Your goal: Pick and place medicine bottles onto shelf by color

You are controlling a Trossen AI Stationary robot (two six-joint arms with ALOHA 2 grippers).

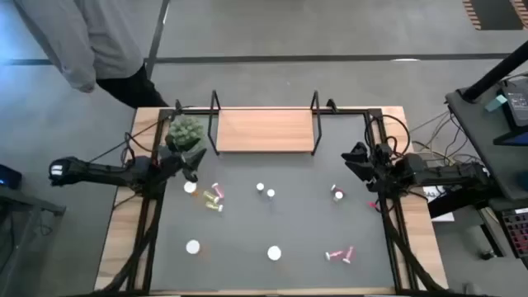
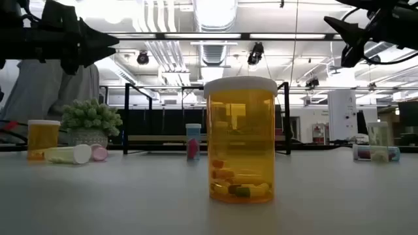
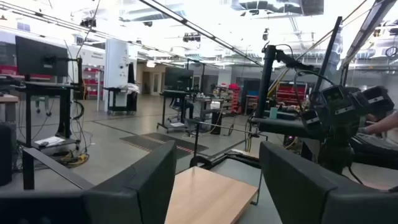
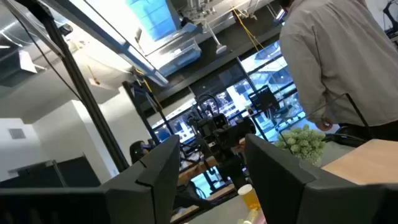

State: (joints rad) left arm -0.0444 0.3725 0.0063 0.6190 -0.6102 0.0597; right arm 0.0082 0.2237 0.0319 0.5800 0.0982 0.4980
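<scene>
Light wooden shelf [image 1: 264, 130] with black wire ends, bare, at far edge of table. Small white-capped medicine bottles [image 1: 216, 196] scattered in front of shelf; colours hard to make out. Left gripper [image 1: 186, 162] and right gripper [image 1: 358, 159] raised beside shelf ends, fingers apart, empty.

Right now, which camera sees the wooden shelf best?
The high view: the whole shelf shows from above, empty, between its black end frames. The low view shows it edge-on behind bottles; the left wrist view shows one end; the right wrist view, a corner.
</scene>
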